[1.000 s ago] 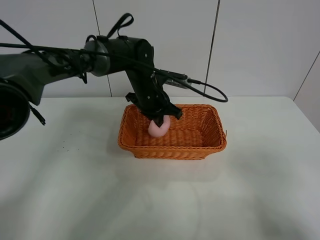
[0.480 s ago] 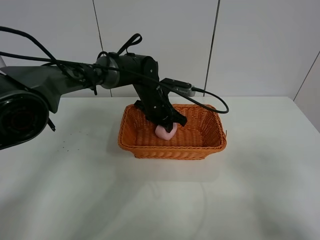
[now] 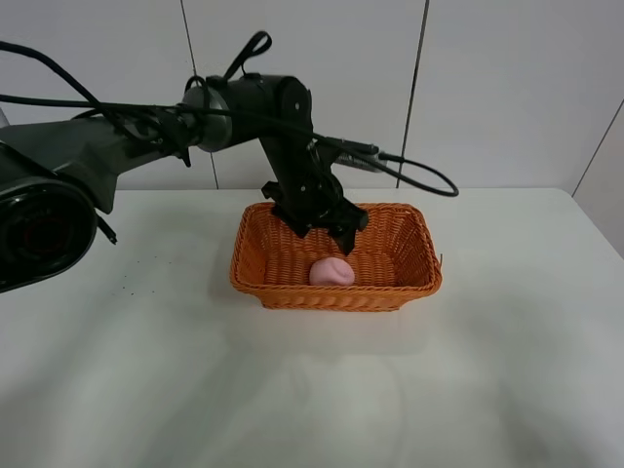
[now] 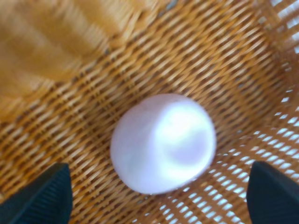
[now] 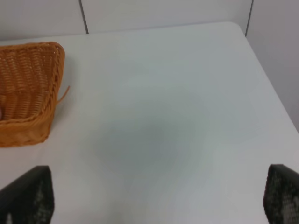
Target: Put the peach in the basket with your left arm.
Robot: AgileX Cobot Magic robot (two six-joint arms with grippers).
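Note:
The pale pink peach (image 3: 331, 272) lies on the floor of the orange wicker basket (image 3: 414, 229), near its front wall. It fills the middle of the left wrist view (image 4: 163, 142), resting on the weave. My left gripper (image 3: 327, 232) hangs open just above and behind the peach, its dark fingertips (image 4: 44, 198) spread wide on both sides of it, touching nothing. My right gripper (image 5: 159, 196) is open and empty over the bare table, off to the right of the basket (image 5: 32, 93). The right arm is out of the exterior view.
The white table (image 3: 487, 370) stretches around the basket. A white panelled wall (image 3: 507, 88) stands behind. The left arm's black cables (image 3: 409, 175) loop over the basket's back rim.
My left gripper let go of the peach and rose a little. The peach now rests on the basket floor, slightly nearer the front wall.

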